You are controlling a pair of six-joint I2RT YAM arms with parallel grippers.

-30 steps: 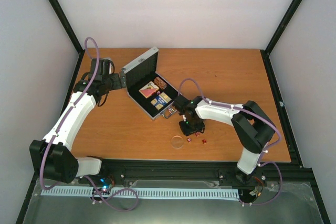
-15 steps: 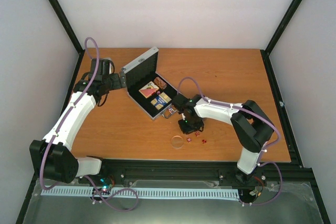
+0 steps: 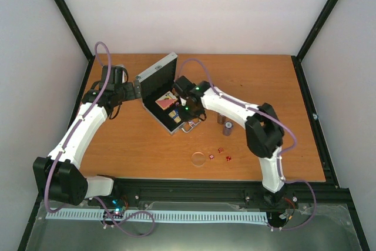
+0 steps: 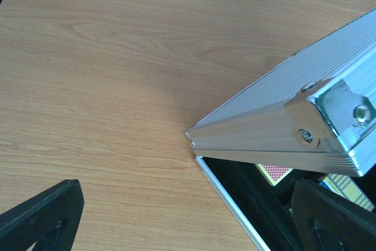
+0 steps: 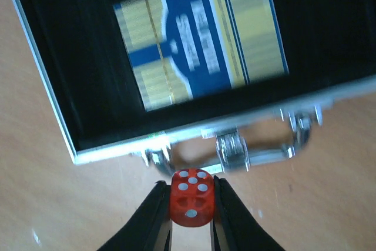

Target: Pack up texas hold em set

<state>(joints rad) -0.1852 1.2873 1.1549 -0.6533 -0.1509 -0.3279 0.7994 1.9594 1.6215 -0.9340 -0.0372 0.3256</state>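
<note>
Right wrist view: the right gripper (image 5: 192, 216) pinches a glossy red die (image 5: 191, 199) with white dots, near the metal handle (image 5: 235, 145) of the ribbed silver case (image 5: 82, 74), open near the wooden table's (image 3: 147, 145) far edge. The left gripper (image 4: 188, 216) gapes wide beside its lid (image 4: 282, 104)

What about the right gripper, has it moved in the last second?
Yes. The right gripper went from near the clear disc up-left to the case, holding a red die.

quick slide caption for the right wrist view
Right gripper pinching a red die near the open aluminium case, blue-yellow card deck inside.
</note>
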